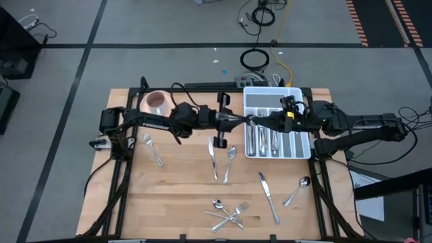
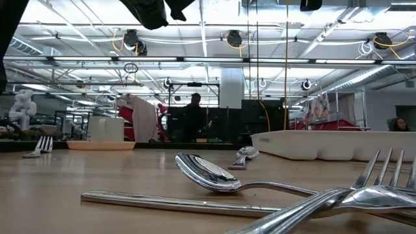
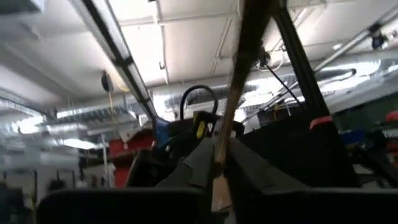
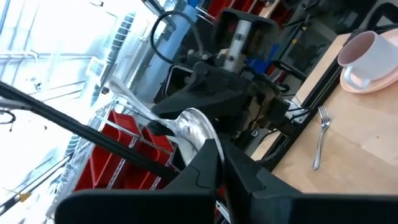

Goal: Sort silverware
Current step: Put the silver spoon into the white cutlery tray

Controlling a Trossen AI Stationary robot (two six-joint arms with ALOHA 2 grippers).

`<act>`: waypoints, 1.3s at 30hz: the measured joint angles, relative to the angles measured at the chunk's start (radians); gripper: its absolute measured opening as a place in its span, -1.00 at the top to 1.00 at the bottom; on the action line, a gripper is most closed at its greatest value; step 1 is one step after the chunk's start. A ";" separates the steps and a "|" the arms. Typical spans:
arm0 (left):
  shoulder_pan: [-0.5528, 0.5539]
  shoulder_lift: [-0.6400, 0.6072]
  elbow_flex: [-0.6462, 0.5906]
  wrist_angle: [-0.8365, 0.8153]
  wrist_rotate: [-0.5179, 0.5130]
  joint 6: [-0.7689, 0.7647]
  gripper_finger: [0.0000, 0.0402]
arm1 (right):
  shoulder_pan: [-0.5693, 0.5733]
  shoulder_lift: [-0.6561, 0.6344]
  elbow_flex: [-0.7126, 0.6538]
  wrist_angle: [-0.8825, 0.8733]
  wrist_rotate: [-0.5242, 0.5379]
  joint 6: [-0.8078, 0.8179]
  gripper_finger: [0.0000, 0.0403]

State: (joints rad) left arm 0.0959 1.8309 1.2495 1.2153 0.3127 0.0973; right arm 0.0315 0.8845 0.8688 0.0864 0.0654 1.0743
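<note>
From above, both arms (image 1: 305, 121) reach in toward the middle of the wooden table (image 1: 175, 196) and meet just at the left edge of the white divided tray, with a spoon (image 1: 248, 121) spanning between the left gripper (image 1: 237, 121) and the right gripper (image 1: 260, 122). The tray already has several pieces standing in its slots. Loose silverware is scattered around: a fork (image 1: 152, 149) on the left, a knife (image 1: 212, 158) and spoon pair in the middle, another knife (image 1: 268, 197) and a spoon (image 1: 297, 191) toward the right, and a little pile of forks and spoons (image 1: 228, 213) near the front edge. A white cup (image 1: 157, 102) on its pink saucer sits at the back left. The low view is just table level: a spoon bowl (image 2: 207, 173) resting over a knife handle (image 2: 175, 203), fork tines (image 2: 383, 170) on the right, the tray behind. Left wrist view shows its fingers (image 3: 202, 163) pinched on a thin handle (image 3: 235, 106). Right wrist view has its fingers (image 4: 205, 163) squeezed together on the spoon's bowl (image 4: 194, 128), the other arm right behind it.
</note>
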 joint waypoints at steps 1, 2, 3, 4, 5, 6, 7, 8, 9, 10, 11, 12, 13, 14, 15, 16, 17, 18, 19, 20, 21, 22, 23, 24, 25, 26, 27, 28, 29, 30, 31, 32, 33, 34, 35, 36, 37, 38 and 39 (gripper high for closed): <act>0.000 0.000 0.000 -0.006 0.000 -0.033 0.74 | 0.000 0.000 0.000 0.001 -0.002 -0.009 1.00; 0.001 0.000 0.000 -0.018 -0.003 -0.056 0.67 | 0.000 0.000 0.000 0.003 -0.004 -0.018 1.00; 0.001 0.000 0.000 -0.027 -0.007 -0.074 0.60 | 0.000 0.000 0.001 0.002 -0.004 -0.025 1.00; 0.002 0.000 0.000 -0.035 -0.011 -0.092 0.52 | 0.000 0.000 0.001 0.002 -0.004 -0.031 1.00; 0.002 0.000 0.000 -0.040 -0.020 -0.112 0.46 | 0.000 0.001 0.001 0.008 -0.002 -0.040 1.00; 0.002 0.000 0.001 -0.047 -0.032 -0.133 0.39 | 0.000 0.001 0.001 0.011 0.008 -0.049 1.00; 0.002 0.000 0.001 -0.054 -0.037 -0.159 0.33 | -0.002 -0.003 0.001 0.008 0.011 -0.060 1.00; 0.002 0.000 0.001 -0.062 -0.040 -0.196 0.29 | -0.009 -0.006 0.001 0.008 0.005 -0.069 1.00; 0.003 0.000 0.001 -0.076 -0.045 -0.242 0.24 | -0.018 -0.011 0.001 0.007 0.002 -0.072 1.00; 0.005 -0.003 0.001 -0.105 -0.044 -0.295 0.21 | -0.026 -0.019 0.000 0.009 0.001 -0.077 1.00; 0.008 -0.010 0.001 -0.146 -0.040 -0.340 0.19 | -0.033 -0.028 0.000 0.011 0.001 -0.084 1.00; 0.012 -0.019 0.001 -0.206 -0.020 -0.375 0.17 | -0.039 -0.040 0.000 0.016 0.002 -0.093 1.00; 0.017 -0.028 0.000 -0.265 0.000 -0.402 0.16 | -0.048 -0.054 0.002 0.021 0.001 -0.103 1.00; 0.019 -0.038 0.000 -0.328 0.020 -0.425 0.16 | -0.058 -0.070 0.003 0.020 0.002 -0.114 1.00; 0.024 -0.049 0.000 -0.387 0.036 -0.439 0.16 | -0.069 -0.086 0.003 0.019 0.000 -0.123 1.00; 0.026 -0.062 0.000 -0.444 0.050 -0.454 0.16 | -0.081 -0.100 0.004 0.013 -0.001 -0.133 1.00; 0.027 -0.073 0.000 -0.498 0.061 -0.458 0.15 | -0.092 -0.115 0.004 -0.005 0.003 -0.145 1.00; 0.029 -0.082 0.000 -0.548 0.076 -0.458 0.15 | -0.104 -0.134 0.004 -0.036 0.004 -0.162 1.00; 0.029 -0.093 0.000 -0.605 0.091 -0.458 0.15 | -0.118 -0.152 0.004 -0.076 0.007 -0.176 1.00; 0.030 -0.103 0.000 -0.670 0.111 -0.458 0.15 | -0.135 -0.170 0.004 -0.128 0.011 -0.192 1.00; 0.034 -0.110 0.000 -0.733 0.126 -0.458 0.15 | -0.152 -0.191 0.004 -0.189 0.013 -0.214 1.00; 0.036 -0.118 0.000 -0.796 0.139 -0.455 0.15 | -0.172 -0.212 0.004 -0.262 0.020 -0.233 1.00; 0.040 -0.131 0.000 -0.869 0.150 -0.451 0.15 | -0.191 -0.233 0.004 -0.345 0.037 -0.246 1.00; 0.045 -0.145 0.000 -0.948 0.158 -0.446 0.15 | -0.213 -0.251 0.004 -0.418 0.046 -0.259 1.00; 0.050 -0.158 0.000 -1.022 0.159 -0.431 0.15 | -0.233 -0.268 0.008 -0.497 0.052 -0.278 1.00; 0.055 -0.172 0.000 -1.093 0.159 -0.417 0.15 | -0.256 -0.282 0.023 -0.600 0.059 -0.306 1.00; 0.060 -0.185 0.000 -1.167 0.159 -0.402 0.15 | -0.278 -0.292 0.047 -0.705 0.061 -0.334 1.00; 0.066 -0.195 0.000 -1.231 0.159 -0.389 0.15 | -0.300 -0.298 0.080 -0.811 0.064 -0.359 1.00; 0.070 -0.206 0.000 -1.294 0.159 -0.381 0.15 | -0.321 -0.299 0.121 -0.910 0.068 -0.377 1.00; 0.074 -0.218 0.000 -1.351 0.159 -0.377 0.15 | -0.340 -0.299 0.160 -0.991 0.070 -0.390 1.00; 0.077 -0.229 0.000 -1.398 0.159 -0.372 0.15 | -0.357 -0.293 0.205 -1.072 0.073 -0.411 1.00; 0.081 -0.241 0.000 -1.436 0.159 -0.367 0.15 | -0.370 -0.285 0.252 -1.144 0.075 -0.451 1.00; 0.082 -0.252 0.000 -1.472 0.159 -0.355 0.15 | -0.382 -0.272 0.298 -1.209 0.082 -0.498 1.00; 0.082 -0.260 0.000 -1.501 0.158 -0.347 0.15 | -0.391 -0.252 0.348 -1.284 0.099 -0.542 1.00; 0.082 -0.263 0.000 -1.523 0.151 -0.338 0.15 | -0.398 -0.227 0.390 -1.361 0.118 -0.577 1.00; 0.082 -0.265 0.000 -1.542 0.147 -0.328 0.15 | -0.404 -0.198 0.427 -1.429 0.124 -0.606 1.00; 0.082 -0.267 0.000 -1.557 0.144 -0.327 0.15 | -0.408 -0.162 0.463 -1.492 0.127 -0.637 1.00; 0.082 -0.269 0.000 -1.568 0.142 -0.326 0.15 | -0.412 -0.127 0.491 -1.544 0.129 -0.676 1.00; 0.082 -0.270 0.000 -1.571 0.142 -0.326 0.15 | -0.414 -0.090 0.515 -1.600 0.138 -0.718 1.00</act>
State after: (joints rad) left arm 0.1783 1.5613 1.2493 -0.3561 0.4543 -0.2291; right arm -0.3824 0.7940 1.3840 -1.5138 0.2030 0.3561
